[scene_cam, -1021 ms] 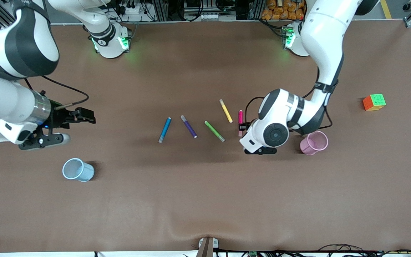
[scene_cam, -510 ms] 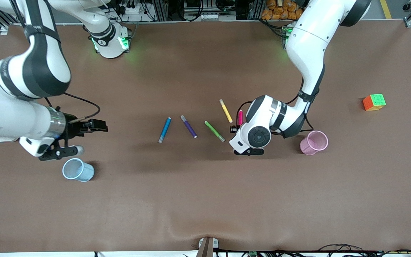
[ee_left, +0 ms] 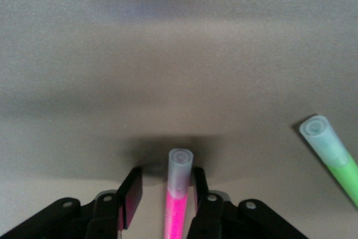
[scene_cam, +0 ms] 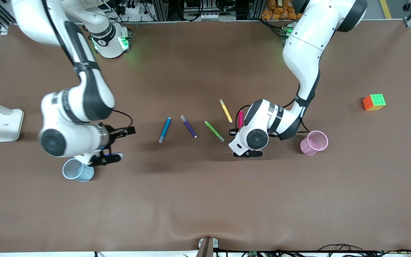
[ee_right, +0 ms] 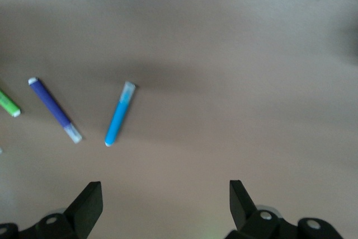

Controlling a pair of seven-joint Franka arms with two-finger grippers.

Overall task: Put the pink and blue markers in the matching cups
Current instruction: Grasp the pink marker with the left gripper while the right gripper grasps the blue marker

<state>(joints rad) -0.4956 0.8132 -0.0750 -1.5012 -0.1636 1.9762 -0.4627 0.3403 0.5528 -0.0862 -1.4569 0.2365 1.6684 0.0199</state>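
The pink marker (scene_cam: 240,117) lies on the table, and its pale cap end shows between my left gripper's fingers in the left wrist view (ee_left: 179,194). My left gripper (scene_cam: 237,128) (ee_left: 166,176) is open and low, astride that marker, with a gap on one side. The pink cup (scene_cam: 314,142) stands beside the left wrist, toward the left arm's end. The blue marker (scene_cam: 165,129) (ee_right: 119,115) lies free. My right gripper (scene_cam: 123,143) (ee_right: 165,197) is open and empty, above the table between the blue marker and the blue cup (scene_cam: 75,170).
A purple pen (scene_cam: 188,126), a green pen (scene_cam: 214,131) and a yellow pen (scene_cam: 226,111) lie between the two task markers. A colour cube (scene_cam: 374,102) sits toward the left arm's end. A white stand (scene_cam: 7,125) sits at the right arm's end.
My right arm has swung from the table's end toward the blue marker, its wrist now partly over the blue cup. My left gripper has come down over the pink marker.
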